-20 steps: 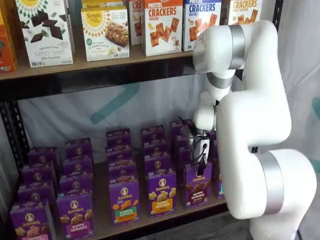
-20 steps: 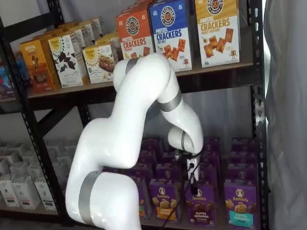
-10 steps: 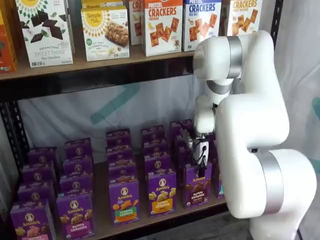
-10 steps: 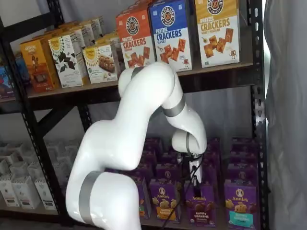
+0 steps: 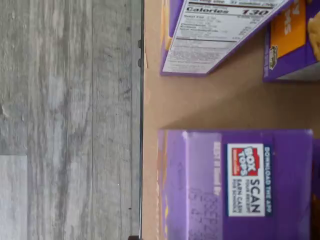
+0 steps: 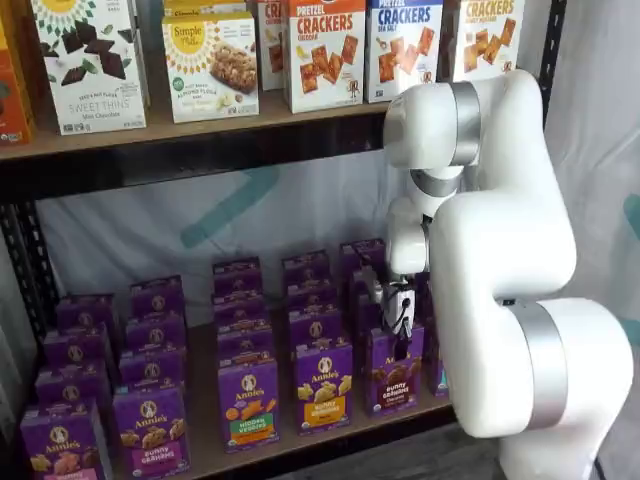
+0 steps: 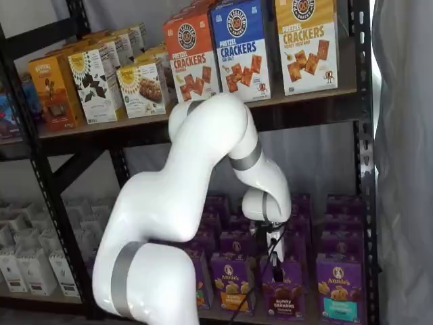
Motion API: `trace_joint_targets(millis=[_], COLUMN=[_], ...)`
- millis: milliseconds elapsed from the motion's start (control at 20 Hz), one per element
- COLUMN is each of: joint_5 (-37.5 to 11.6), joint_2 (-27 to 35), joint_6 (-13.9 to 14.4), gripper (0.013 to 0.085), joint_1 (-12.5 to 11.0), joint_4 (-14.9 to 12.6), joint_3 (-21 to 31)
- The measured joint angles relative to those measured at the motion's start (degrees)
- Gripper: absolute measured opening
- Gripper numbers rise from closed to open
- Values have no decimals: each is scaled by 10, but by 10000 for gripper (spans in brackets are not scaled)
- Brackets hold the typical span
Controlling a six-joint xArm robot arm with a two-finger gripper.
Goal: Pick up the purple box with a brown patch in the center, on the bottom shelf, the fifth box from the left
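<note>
Because the boxes are sitting in files running from the front edge of the bottom shelf toward its back, each front carton is showing its face outward and is reachable from above.

- Arm: white, bending down between the two shelf boards so the wrist is hanging over the front row near the shelf's right end.
- Upper shelf: carrying cracker and cookie boxes; not involved.
- Purple box: standing upright at the front edge, brown patch facing out, with a yellow-patched carton just beside it. In the wrist view its top flap is lying directly under the camera.
- Gripper: hovering close to that box, not touching it. The fingers are showing side-on; the jaws are apparently standing wide, holding nothing, likely ready to straddle the carton's top.
</note>
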Motion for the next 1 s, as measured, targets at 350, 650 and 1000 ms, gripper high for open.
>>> trace_joint_targets(millis=[350, 650, 1000], joint_5=[-6, -3, -4], joint_2=[4, 3, -1], joint_6=[11, 7, 7], gripper=[810, 690, 610], joint_1=[2, 5, 6], joint_4=[-10, -2, -1], joint_3=[1, 3, 9])
